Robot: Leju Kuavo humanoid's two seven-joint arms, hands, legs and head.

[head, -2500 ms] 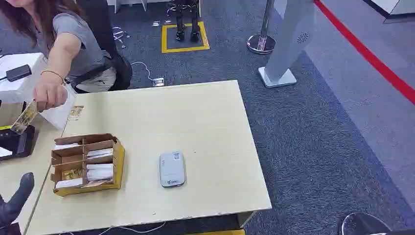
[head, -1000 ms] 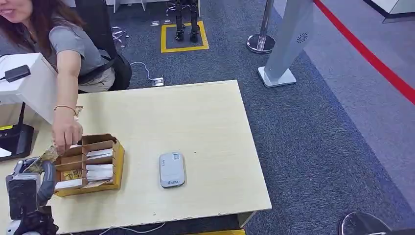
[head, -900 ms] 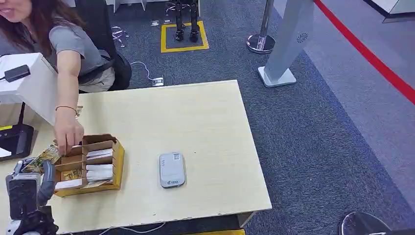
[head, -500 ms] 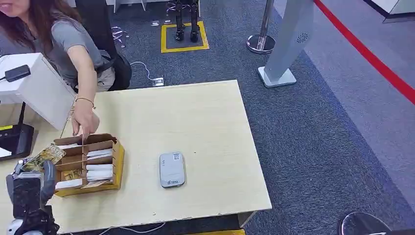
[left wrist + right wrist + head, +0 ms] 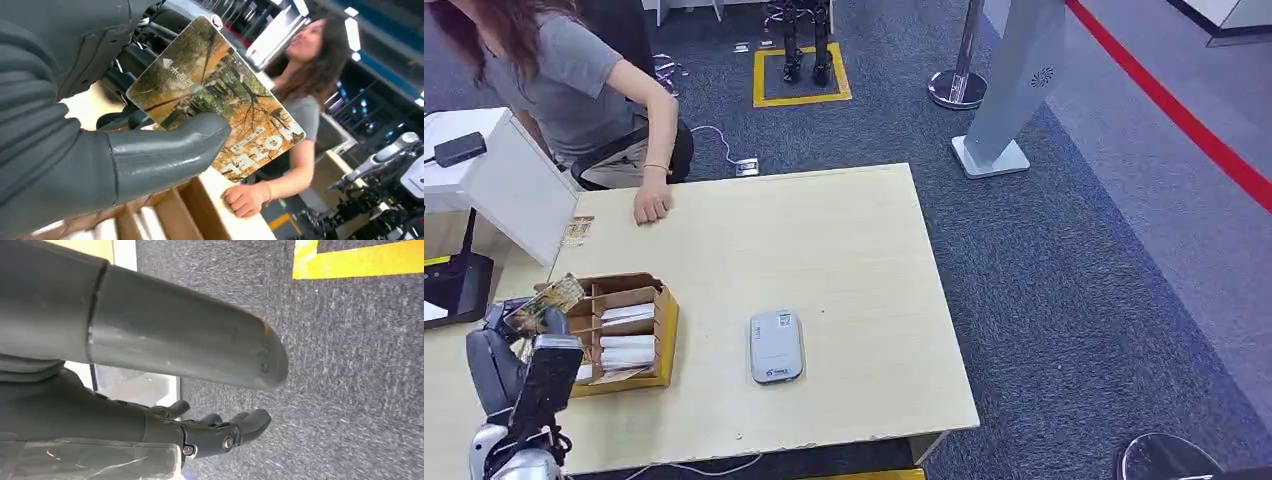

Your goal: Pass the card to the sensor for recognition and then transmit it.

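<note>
The left hand [image 5: 524, 335] is now pinching the card [image 5: 545, 302] between thumb and fingers beside the cardboard tray [image 5: 662, 330]; the right hand [image 5: 220, 432] is hanging with fingers spread over carpet. Further along the counter [image 5: 844, 250], the sensor [image 5: 775, 346] is waiting. The person's hand [image 5: 651, 207] has withdrawn, so the handover looks complete.

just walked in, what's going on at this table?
The robot's left hand holds a card with an autumn-tree print, raised beside the cardboard box of sorted cards at the table's left end. The grey sensor lies flat mid-table, apart from the card, so the scan isn't done yet. A seated person rests a hand on the far edge. The right hand hangs over carpet, holding nothing.
</note>
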